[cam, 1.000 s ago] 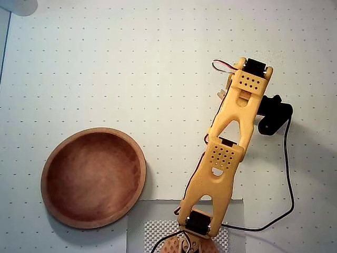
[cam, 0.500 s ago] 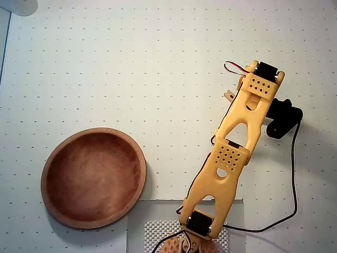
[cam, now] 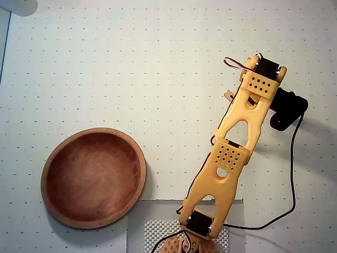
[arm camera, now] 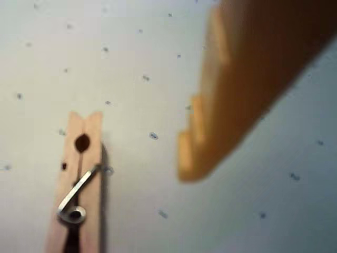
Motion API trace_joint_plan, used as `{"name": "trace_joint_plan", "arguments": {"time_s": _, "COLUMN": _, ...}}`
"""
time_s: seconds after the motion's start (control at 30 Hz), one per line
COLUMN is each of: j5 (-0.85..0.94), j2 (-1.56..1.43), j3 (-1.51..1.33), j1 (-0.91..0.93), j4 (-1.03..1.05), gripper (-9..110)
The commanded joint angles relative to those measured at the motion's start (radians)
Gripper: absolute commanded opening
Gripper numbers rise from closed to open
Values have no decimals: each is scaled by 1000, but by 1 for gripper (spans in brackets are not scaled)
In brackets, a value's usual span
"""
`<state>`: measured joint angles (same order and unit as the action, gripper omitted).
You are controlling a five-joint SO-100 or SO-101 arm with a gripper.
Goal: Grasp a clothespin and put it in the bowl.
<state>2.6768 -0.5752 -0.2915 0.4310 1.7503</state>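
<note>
Moved: over the last second the arm [cam: 231, 153] swung its far end to the right in the overhead view and moved it slightly farther away, while the bowl stayed put.
Arm: yellow, it reached from its base at the near edge up and to the right across the dotted white table [cam: 131, 68].
Gripper: in the wrist view only one blurred yellow finger [arm camera: 221, 105] showed, entering from the upper right and ending above the table; whether the jaws were apart or together could not be told.
Clothespin: in the wrist view the clothespin [arm camera: 79, 184] lay flat on the table at lower left, left of the finger tip and not touching it; overhead, only a tan tip [cam: 228, 95] peeked out at the arm's left edge.
Bowl: the bowl [cam: 93, 177] sat at near left, well apart from the clothespin.
</note>
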Motion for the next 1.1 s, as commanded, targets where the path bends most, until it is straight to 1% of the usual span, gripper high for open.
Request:
{"name": "trace_joint_plan", "arguments": {"time_s": 0.0, "j5": 9, "j2": -2, "j3": 55, "j1": 26, "j4": 18, "gripper": 44}}
{"name": "trace_joint_plan", "arguments": {"time_s": 0.33, "j5": 6, "j2": 81, "j3": 55, "j1": 40, "j4": 20, "gripper": 44}}
{"name": "trace_joint_plan", "arguments": {"time_s": 0.5, "j5": -57, "j2": 110, "j3": 55, "j1": 37, "j4": 20, "gripper": 44}}
{"name": "trace_joint_plan", "arguments": {"time_s": 0.8, "j5": -77, "j2": 124, "j3": 54, "j1": 26, "j4": 21, "gripper": 43}}
{"name": "trace_joint_plan", "arguments": {"time_s": 0.87, "j5": -80, "j2": 124, "j3": 54, "j1": 26, "j4": 21, "gripper": 42}}
{"name": "trace_joint_plan", "arguments": {"time_s": 1.07, "j5": -81, "j2": 124, "j3": 54, "j1": 28, "j4": 21, "gripper": 28}}
